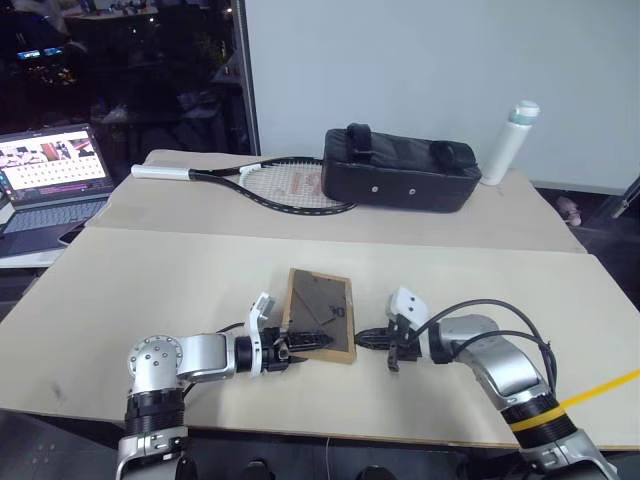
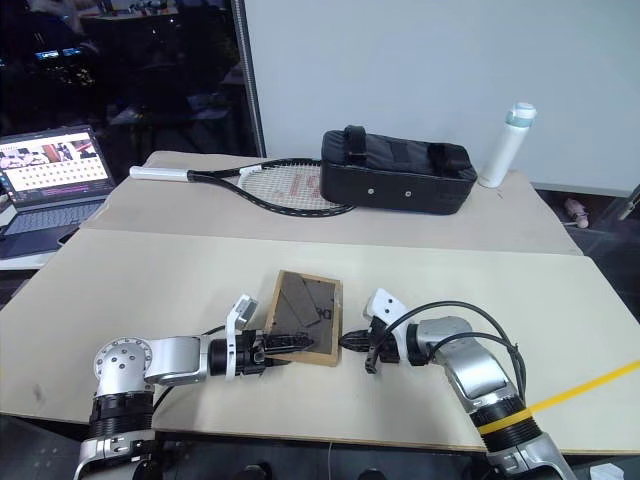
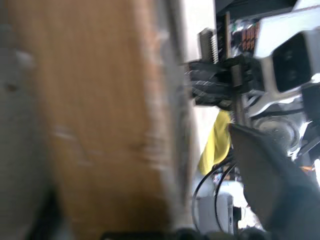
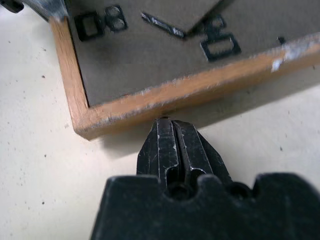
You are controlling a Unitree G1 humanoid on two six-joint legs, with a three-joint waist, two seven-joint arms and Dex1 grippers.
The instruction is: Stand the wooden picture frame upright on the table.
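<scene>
- Here the frame [image 1: 320, 313] lies face down near the table's [image 1: 150, 290] front edge, backing and stand upward, both grippers closing in on it from either side.
- Step in hand, by the look of it: getting purchase on the frame before tipping it upright.
- The left gripper [image 1: 296, 347] reaches over the frame's near left corner, one finger lying across the backing; it appears partly open around the wooden edge, though the blurred left wrist view leaves a firm grip unproven.
- The right gripper [image 4: 172, 145] is closed and empty, its tips at the frame's right edge, bracing it.
- Next move calls for lifting one edge and swinging out the stand.
- The right wrist view alone shows the backing's metal clips and the closed tips against the wood.
</scene>
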